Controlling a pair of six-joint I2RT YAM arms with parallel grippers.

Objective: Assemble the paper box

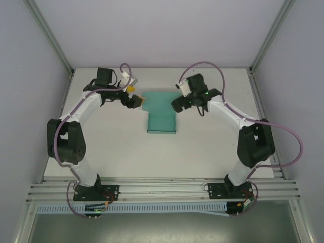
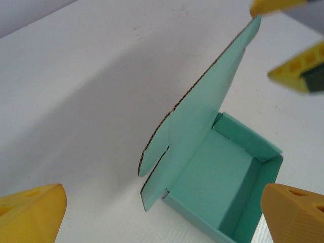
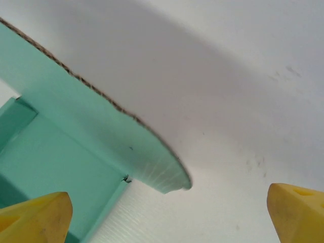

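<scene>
The teal-green paper box [image 1: 162, 120] sits mid-table as a shallow open tray with its lid [image 1: 160, 98] hinged up at the far side. In the left wrist view the tray [image 2: 223, 177] lies open and the lid [image 2: 202, 116] stands nearly upright with a rounded side flap [image 2: 152, 157]. My left gripper [image 1: 135, 101] is open just left of the lid, its yellow fingers [image 2: 30, 215] wide apart. Open too, my right gripper [image 1: 178, 104] hovers at the lid's right end. The right wrist view has the lid's rounded flap [image 3: 162, 174] between its spread fingertips [image 3: 296, 212].
The white table top [image 1: 111, 147] is bare around the box. Grey walls and metal frame posts [image 1: 50, 38] enclose the back and sides. The aluminium base rail [image 1: 162, 190] runs along the near edge.
</scene>
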